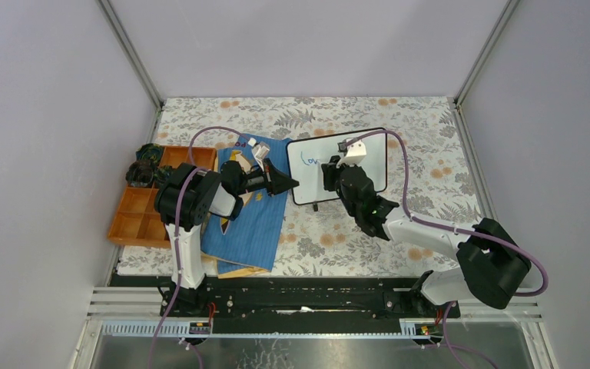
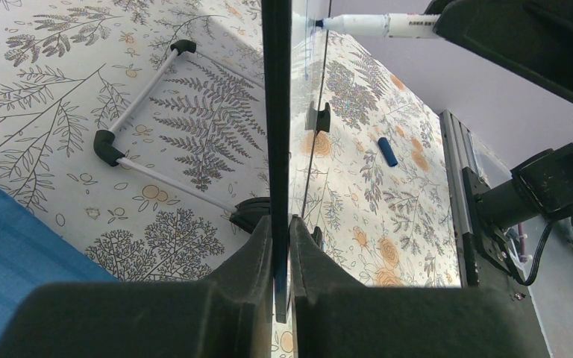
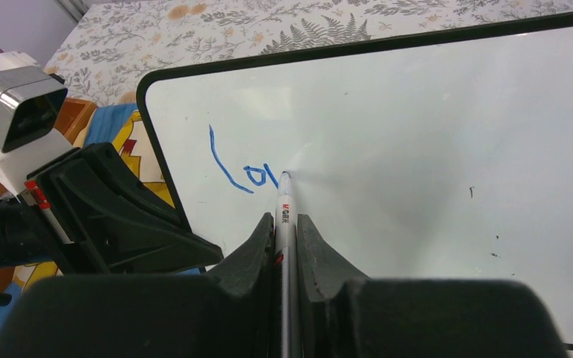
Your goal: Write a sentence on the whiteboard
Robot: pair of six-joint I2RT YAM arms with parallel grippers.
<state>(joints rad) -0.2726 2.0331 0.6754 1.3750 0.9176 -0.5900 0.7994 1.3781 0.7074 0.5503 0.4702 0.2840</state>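
Note:
The whiteboard (image 1: 374, 160) stands upright near the table's middle, white with a thin black frame. My left gripper (image 1: 293, 183) is shut on its left edge (image 2: 276, 112), seen edge-on in the left wrist view. My right gripper (image 3: 286, 224) is shut on a white marker (image 3: 284, 205) whose tip touches the board (image 3: 418, 134). Blue handwriting (image 3: 240, 173) reads "lo" with part of a further stroke, at the board's upper left (image 1: 309, 161). The marker also shows in the left wrist view (image 2: 377, 25), tip on the board.
A blue cloth lies under the left arm. An orange divided tray (image 1: 142, 207) with dark items sits at the far left. A blue marker cap (image 2: 388, 151) lies on the floral tablecloth. The board's wire stand (image 2: 149, 123) rests behind it.

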